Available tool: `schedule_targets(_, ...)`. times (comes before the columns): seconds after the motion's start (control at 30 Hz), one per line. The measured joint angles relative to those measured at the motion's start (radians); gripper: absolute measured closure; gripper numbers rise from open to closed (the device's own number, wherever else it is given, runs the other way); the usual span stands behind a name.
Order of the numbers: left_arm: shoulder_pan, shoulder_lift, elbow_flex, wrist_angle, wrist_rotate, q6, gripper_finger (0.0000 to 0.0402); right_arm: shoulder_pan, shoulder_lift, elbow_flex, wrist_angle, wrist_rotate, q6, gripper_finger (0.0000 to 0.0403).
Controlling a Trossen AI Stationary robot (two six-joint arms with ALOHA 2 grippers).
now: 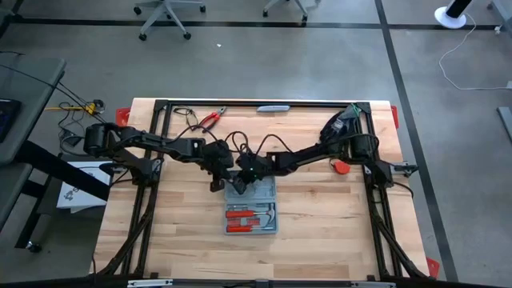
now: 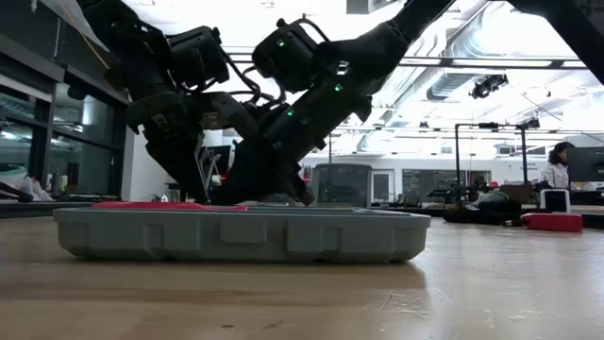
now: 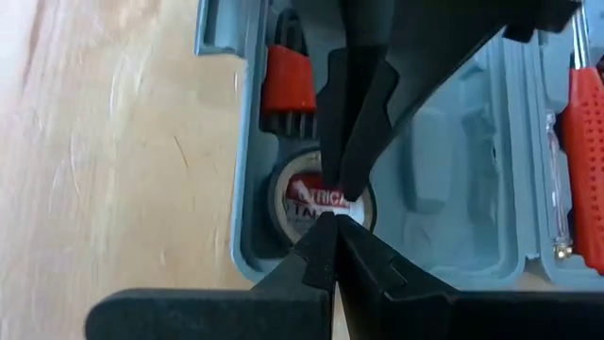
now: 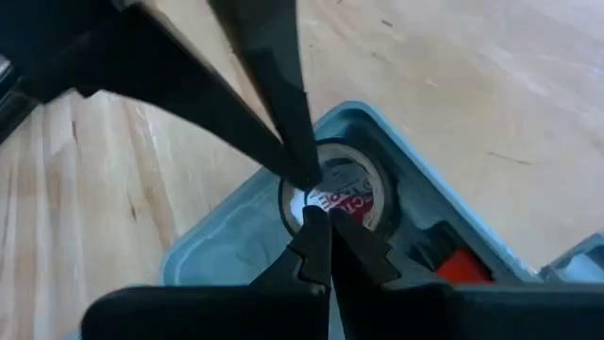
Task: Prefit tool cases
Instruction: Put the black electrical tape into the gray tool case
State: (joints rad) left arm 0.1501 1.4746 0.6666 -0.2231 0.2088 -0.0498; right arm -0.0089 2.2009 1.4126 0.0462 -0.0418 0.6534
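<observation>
Wood table [image 1: 320, 216] carries the open tool case [image 1: 251, 210]; left gripper [image 3: 330, 227] and right gripper [image 4: 316, 219], both closed and empty, meet over it.

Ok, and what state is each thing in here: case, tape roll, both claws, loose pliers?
Flat grey-blue plastic tool case: open, lying flat.
Round tape roll: seated in a corner slot of the case.
Left claw: shut, tips at the tape roll.
Right claw: shut, tips at the tape roll.
Red-handled pliers: loose on the table.
</observation>
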Motion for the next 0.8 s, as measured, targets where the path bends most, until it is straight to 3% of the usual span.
schedule_targets(0.43, -0.005, 0.113, 0.005, 0.061, 0.067, 0.006, 0.0401, 0.004, -0.002, 0.001, -0.090, -0.007, 0.003, 0.0403)
schedule_targets(0.8, 0.001, 0.065, 0.001, 0.061, 0.048, 0.004, 0.0401, 0.005, -0.020, 0.000, -0.088, -0.010, -0.008, 0.0403)
